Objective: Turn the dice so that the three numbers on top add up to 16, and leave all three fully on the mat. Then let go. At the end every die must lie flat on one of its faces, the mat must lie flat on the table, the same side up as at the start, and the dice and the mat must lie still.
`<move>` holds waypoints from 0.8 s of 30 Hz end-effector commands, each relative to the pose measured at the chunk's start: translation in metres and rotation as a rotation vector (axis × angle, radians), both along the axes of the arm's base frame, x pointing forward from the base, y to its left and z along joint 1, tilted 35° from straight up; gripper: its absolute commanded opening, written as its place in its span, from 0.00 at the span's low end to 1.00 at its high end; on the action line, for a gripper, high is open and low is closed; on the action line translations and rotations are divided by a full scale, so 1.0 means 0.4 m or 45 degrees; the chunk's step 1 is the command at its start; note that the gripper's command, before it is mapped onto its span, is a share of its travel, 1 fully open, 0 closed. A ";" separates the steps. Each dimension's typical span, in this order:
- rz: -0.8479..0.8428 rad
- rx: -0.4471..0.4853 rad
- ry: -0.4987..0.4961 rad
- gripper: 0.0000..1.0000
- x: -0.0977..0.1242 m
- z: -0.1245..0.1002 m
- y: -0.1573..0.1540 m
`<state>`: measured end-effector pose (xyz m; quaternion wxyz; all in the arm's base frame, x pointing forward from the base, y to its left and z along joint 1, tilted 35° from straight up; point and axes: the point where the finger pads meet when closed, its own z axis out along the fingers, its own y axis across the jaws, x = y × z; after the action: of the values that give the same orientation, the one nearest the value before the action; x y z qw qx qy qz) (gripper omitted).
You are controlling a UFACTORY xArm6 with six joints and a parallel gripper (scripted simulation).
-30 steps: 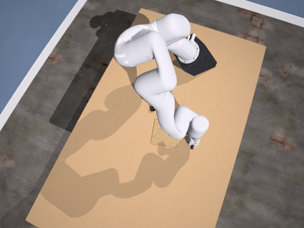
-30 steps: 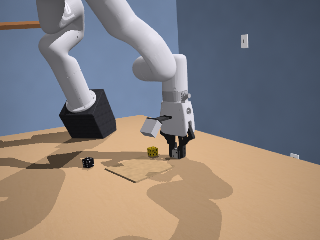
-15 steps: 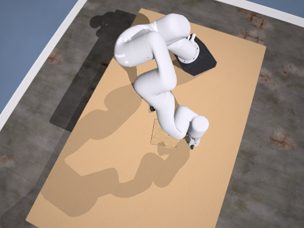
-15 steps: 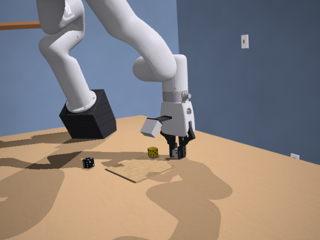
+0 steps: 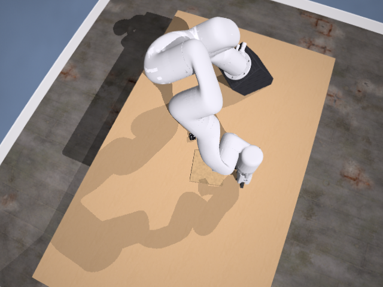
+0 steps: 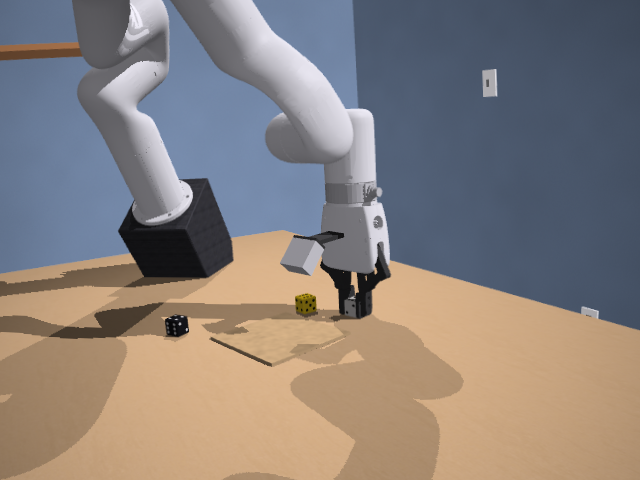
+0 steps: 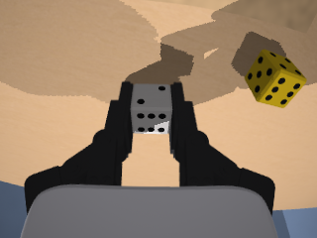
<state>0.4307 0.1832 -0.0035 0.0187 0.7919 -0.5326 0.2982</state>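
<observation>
The arm is finished in glossy white, with rounded, tube-like sections. A grey band is fitted above the white claw, whose 2 fingers are coloured black. Screws are set around the white base ring.

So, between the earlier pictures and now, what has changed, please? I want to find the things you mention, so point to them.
Nothing visibly changed. The black gripper fingers [image 5: 242,185] [image 6: 342,304] are still around the grey cube die [image 6: 350,306] [image 7: 152,106]. The yellow die [image 6: 305,304] [image 7: 275,79], the black die [image 5: 192,136] [image 6: 176,326] and the thin tan square mat [image 5: 204,170] [image 6: 273,341] [image 7: 292,17] stayed where they were.
</observation>
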 end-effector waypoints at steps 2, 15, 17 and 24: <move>0.002 0.002 -0.003 0.21 0.001 0.004 0.003; 0.002 0.002 -0.003 0.21 -0.062 0.118 0.051; 0.002 0.002 -0.003 0.21 -0.079 0.148 0.064; 0.002 0.002 -0.003 0.21 -0.108 0.200 0.086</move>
<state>0.3913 0.2130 0.0668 0.0187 0.7921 -0.5323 0.2981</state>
